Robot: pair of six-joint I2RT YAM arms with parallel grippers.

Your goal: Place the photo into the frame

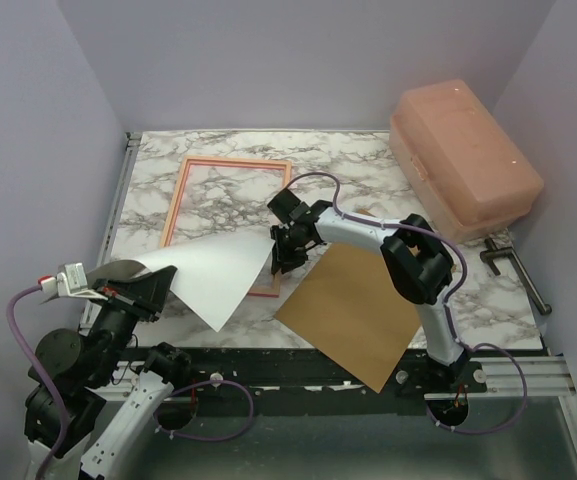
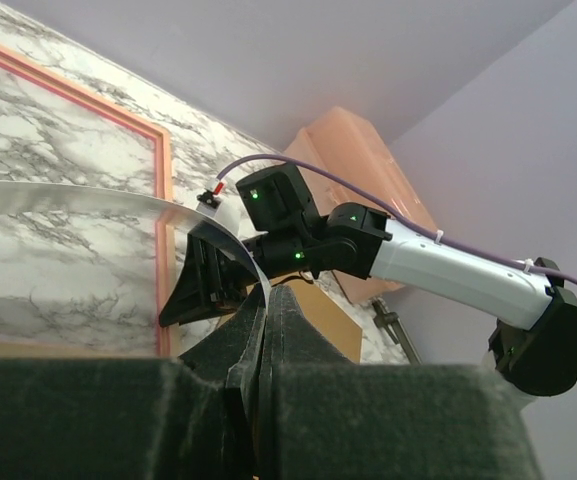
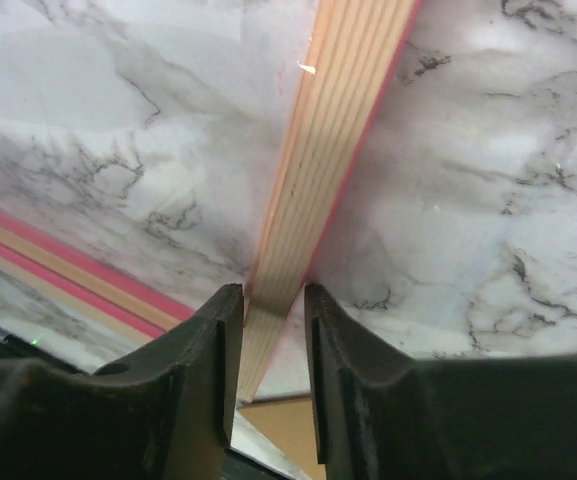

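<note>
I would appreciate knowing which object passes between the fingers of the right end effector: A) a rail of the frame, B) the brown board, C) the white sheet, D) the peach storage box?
A: in the right wrist view, a ribbed tan rail with a pink edge, part of the frame, runs between the two fingers of the right end effector.

No readable text, label, brand or number on anything in view

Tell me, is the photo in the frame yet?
Not yet: the photo curls from the left gripper, overlapping only the near side of the frame.
</note>
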